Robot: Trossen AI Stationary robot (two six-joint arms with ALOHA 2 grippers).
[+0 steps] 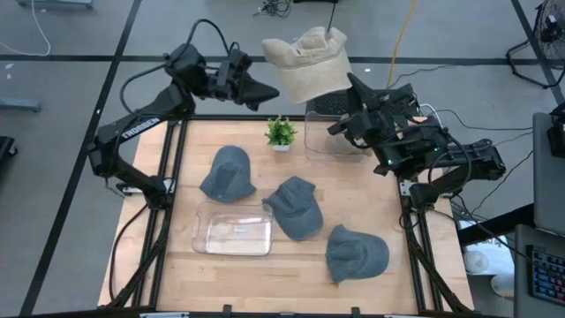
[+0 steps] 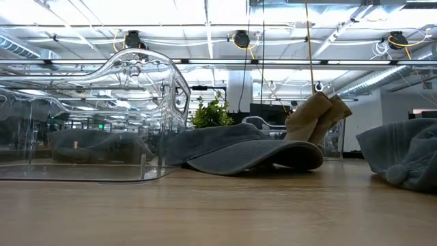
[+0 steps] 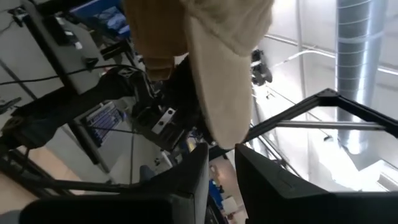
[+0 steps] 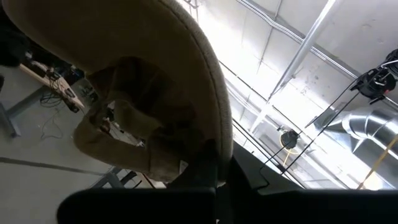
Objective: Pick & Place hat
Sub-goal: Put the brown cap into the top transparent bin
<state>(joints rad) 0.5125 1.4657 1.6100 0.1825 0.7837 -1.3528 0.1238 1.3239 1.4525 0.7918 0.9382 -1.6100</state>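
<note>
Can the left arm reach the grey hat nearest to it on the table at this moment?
Probably not yet. The left gripper is up beside the beige hat, which the right gripper holds aloft behind the table; the grey hat itself lies uncovered.

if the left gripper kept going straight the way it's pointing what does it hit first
The beige hat. In the high view the left gripper points right, its fingers at the hat's edge, and its wrist view shows the brim directly ahead. Past the hat would likely come the right gripper, though depth is unclear.

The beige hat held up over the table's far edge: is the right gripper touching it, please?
Touching: in the right wrist view, the right gripper's fingers pinch the beige hat's brim.
</note>
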